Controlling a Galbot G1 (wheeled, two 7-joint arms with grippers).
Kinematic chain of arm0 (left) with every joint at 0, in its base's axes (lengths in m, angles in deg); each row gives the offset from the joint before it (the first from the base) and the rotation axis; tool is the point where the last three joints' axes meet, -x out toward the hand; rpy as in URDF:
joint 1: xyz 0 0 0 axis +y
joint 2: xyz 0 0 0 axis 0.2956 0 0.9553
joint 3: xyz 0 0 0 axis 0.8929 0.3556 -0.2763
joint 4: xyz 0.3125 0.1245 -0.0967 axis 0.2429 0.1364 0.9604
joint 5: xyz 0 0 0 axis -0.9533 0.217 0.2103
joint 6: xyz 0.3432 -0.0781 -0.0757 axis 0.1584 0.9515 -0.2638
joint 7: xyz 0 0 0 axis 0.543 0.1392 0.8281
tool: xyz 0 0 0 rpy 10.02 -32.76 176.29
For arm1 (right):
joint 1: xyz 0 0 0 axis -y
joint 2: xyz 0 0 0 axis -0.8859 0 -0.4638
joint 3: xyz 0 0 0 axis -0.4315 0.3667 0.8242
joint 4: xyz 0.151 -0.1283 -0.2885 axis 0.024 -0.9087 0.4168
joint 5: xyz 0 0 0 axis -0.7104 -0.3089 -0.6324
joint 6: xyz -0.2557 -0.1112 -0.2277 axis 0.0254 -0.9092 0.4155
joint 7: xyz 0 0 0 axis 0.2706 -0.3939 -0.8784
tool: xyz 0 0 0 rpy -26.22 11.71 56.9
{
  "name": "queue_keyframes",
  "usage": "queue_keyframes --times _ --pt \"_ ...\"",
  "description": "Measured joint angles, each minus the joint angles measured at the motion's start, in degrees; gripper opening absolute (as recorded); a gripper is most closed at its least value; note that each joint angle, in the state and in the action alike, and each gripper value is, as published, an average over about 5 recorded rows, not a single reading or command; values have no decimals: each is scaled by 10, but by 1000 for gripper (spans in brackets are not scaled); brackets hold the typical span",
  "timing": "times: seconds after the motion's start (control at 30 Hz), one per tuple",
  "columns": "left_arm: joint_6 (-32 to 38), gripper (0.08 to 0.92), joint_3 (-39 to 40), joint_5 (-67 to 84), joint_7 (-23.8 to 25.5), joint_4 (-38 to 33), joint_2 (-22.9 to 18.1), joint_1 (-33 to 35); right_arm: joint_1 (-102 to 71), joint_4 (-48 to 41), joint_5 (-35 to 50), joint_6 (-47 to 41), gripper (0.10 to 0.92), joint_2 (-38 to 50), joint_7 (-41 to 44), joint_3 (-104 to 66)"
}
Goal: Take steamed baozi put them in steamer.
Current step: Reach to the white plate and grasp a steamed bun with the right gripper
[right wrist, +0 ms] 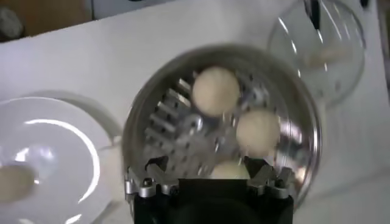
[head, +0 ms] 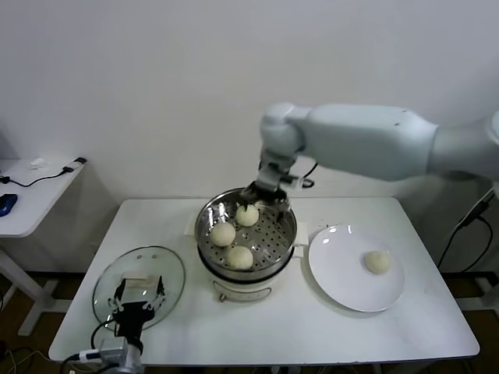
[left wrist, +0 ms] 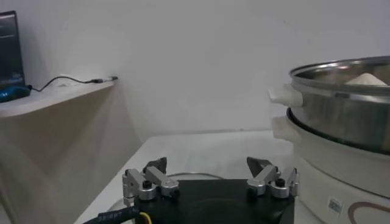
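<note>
**Hovering over a nearly full steamer, one bun left on the plate**

Hanging above the far rim of the steamer (head: pixel 246 234), the right gripper (head: pixel 263 195) has its jaws spread wide with nothing between them; the bun (head: pixel 248 215) just under its fingertips lies free on the perforated floor. If the arm pulls away low, a finger could clip that soft dome and roll it, or catch the shiny steel wall and jolt the basket on its cream pot base. Two more steamed baozi (head: pixel 223 234) rest inside, close enough that a nudged one would push its neighbour. All are smooth, pale, rounded dough, likely to dent under a hard pinch. The fourth bun (head: pixel 378 262) sits alone on the flat white plate (head: pixel 335 269), where it might skid on the glaze. The left gripper (head: pixel 134 305), also open, waits over the glass lid (head: pixel 168 269).
</note>
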Motion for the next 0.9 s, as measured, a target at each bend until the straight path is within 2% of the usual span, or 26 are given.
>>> queue_keyframes --times 0.17,0.33,0.57,0.9 --pt "2 823 -1 -2 1 -1 0 0 13 -43 57 -50 823 71 21 24" --pt "2 823 -2 -4 1 4 1 -1 -11 -67 77 -106 823 151 22 33" --pt "1 823 -5 -9 3 9 1 0 -97 -93 51 -166 823 235 6 1" --pt "2 823 -6 -14 3 13 -2 4 -231 -119 -10 -226 823 277 -21 -72"
